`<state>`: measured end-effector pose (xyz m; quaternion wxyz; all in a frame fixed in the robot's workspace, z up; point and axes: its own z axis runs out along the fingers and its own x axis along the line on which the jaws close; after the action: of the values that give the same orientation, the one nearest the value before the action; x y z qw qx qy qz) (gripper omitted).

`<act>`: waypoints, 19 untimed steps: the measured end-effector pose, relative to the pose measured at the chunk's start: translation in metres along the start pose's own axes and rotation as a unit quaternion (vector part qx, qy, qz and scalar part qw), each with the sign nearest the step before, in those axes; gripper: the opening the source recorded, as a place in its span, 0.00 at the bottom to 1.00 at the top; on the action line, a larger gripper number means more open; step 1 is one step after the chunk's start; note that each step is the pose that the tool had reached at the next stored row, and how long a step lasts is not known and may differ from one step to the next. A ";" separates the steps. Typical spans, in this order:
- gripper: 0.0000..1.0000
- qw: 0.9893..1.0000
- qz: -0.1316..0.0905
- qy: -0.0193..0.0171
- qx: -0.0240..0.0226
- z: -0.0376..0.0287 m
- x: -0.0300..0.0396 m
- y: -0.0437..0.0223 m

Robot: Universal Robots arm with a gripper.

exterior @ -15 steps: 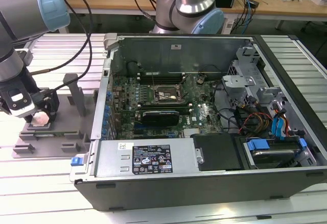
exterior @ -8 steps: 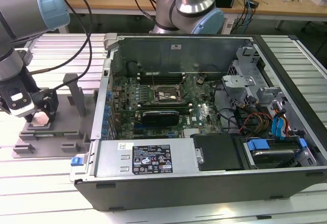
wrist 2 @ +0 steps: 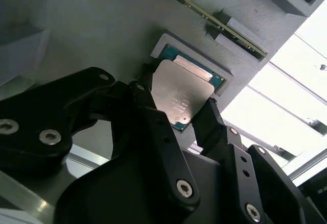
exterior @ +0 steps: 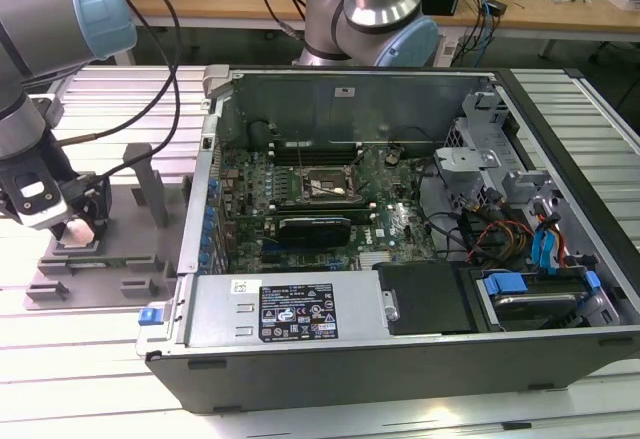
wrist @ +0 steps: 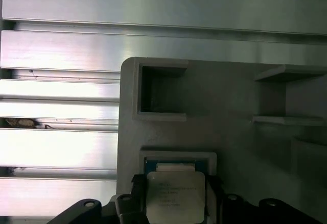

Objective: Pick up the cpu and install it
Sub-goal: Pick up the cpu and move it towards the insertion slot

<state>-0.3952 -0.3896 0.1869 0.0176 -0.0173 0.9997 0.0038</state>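
Second wrist view looks along the gripper (wrist 2: 176, 102) and shows its two black fingers (wrist 2: 210, 116) narrowed to the width of the cpu (wrist 2: 183, 86). One finger lies against each of two opposite edges, so the hand has the chip between its tips. The cpu's silvery top faces the hand, and a strip of green board shows along the edge farthest from the palm. The chip sits in a shallow square recess of the grey fixture (wrist 2: 102, 30), and I cannot tell whether it has lifted clear of the recess floor. In the first wrist view the gripper (wrist: 174, 192) flanks the cpu (wrist: 176, 202) in the same way, a dark tip on each side and the recess rim just beyond the chip. Farther out from the fingertips the fixture (wrist: 235, 142) carries an open rectangular pocket (wrist: 161, 94), with raised ledges off to one side of the hand. Past the fixture's edge run the pale aluminium slats of the table (wrist: 61, 45). In the exterior view the gripper (exterior: 78, 231) points down onto the fixture (exterior: 115, 264), which lies directly beneath it, and black cables (exterior: 150, 89) loop up behind the wrist. The computer case (exterior: 400, 344) lies open well off to the hand's side, toward the exterior view's right. Its motherboard socket (exterior: 315, 187) is far from the fingertips, and the case's near wall stands between it and the hand.
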 end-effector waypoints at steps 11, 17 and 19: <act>0.55 1.000 0.000 -0.001 -0.001 -0.0004 -0.0005 0.0000; 0.62 1.000 0.000 -0.001 -0.001 -0.0003 -0.0007 0.0000; 0.62 1.000 0.000 -0.001 -0.001 0.0001 -0.0006 0.0000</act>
<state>-0.3946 -0.3895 0.1868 0.0183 -0.0173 0.9997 0.0049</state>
